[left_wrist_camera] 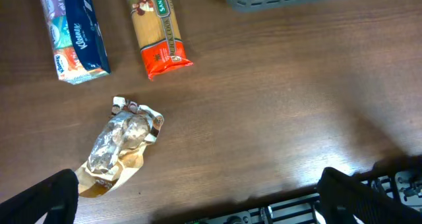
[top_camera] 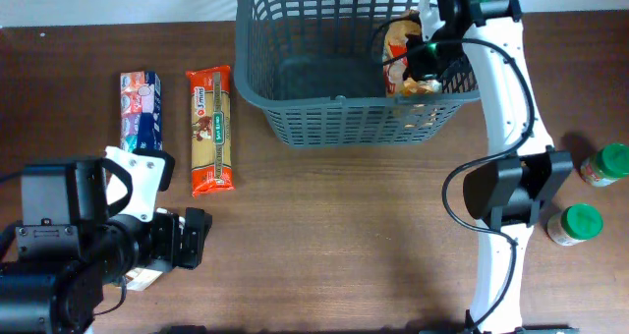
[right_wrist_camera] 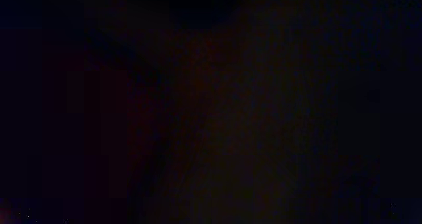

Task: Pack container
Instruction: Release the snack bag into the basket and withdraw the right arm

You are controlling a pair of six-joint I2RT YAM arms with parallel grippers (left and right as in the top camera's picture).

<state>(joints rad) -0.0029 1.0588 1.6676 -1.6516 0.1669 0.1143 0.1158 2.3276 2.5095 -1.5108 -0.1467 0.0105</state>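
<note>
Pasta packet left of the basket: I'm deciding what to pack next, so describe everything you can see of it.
The pasta packet is a long, slim, glossy film pack with red-orange ends and a yellowish middle carrying a green label. It looks sealed and full. It lies flat on the wooden table, its length pointing away from the robot, between the tissue pack and the basket, apart from both. Only the table touches it.
</note>
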